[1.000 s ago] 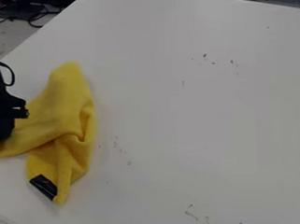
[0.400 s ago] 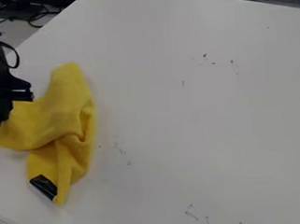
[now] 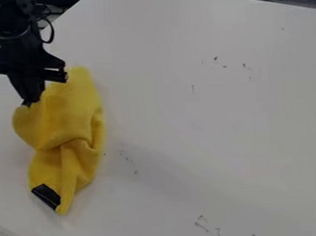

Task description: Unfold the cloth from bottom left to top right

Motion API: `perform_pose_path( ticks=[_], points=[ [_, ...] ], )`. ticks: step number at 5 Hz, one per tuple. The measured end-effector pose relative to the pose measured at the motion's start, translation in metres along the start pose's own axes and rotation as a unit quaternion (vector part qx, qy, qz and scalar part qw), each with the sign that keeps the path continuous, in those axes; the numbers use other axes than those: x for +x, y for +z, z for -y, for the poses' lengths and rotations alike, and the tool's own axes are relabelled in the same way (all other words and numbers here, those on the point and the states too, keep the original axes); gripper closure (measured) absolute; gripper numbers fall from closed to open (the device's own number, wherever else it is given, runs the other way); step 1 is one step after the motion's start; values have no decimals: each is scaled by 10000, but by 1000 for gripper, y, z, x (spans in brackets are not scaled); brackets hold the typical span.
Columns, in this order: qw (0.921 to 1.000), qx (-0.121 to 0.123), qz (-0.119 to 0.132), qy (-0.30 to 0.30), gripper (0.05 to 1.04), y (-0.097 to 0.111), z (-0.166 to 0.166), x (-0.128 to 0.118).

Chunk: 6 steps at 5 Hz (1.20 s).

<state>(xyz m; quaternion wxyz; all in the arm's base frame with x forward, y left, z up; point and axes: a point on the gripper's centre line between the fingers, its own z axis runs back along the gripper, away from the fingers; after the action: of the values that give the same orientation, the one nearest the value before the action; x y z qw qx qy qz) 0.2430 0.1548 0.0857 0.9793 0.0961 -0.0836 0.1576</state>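
The yellow cloth [image 3: 59, 124] is spread, bunched and folded, over the left part of the frame, with most of its body below and to the right of the gripper [image 3: 30, 102]. Its long axis is run nearly upright, from a rounded upper end near the gripper down to a narrow lower tip, where a black patch [image 3: 46, 196] is shown. By that lie, the upper right is reached from the held edge only across the cloth's upper end, so the pull should be led over the folded layers and not along them.

The fingers are brought close together, and the upper left edge of the cloth appears to be pinched between their tips; that edge seems to be raised, with the fabric draped down from it. How much cloth is caught cannot be told.

The step in hand is judged to be the carrying of the held corner towards the upper right, with the unfolding only partly done. The held edge should be kept up until the upper end is passed, then laid down on the white table [image 3: 220, 122]. If it is drawn too low, the whole cloth could be dragged along, still creased at its middle
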Motion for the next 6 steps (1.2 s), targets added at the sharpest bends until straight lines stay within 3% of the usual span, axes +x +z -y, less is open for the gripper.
perform_pose_path(
  ticks=[2, 3, 6],
  points=[
    [9988, -222, -61, -429, 1016, 40, 74, -1],
    [9986, -319, 1, -414, 1017, 50, 105, 0],
    [9968, -507, -79, -614, 1017, 37, 184, 7]
  ],
)
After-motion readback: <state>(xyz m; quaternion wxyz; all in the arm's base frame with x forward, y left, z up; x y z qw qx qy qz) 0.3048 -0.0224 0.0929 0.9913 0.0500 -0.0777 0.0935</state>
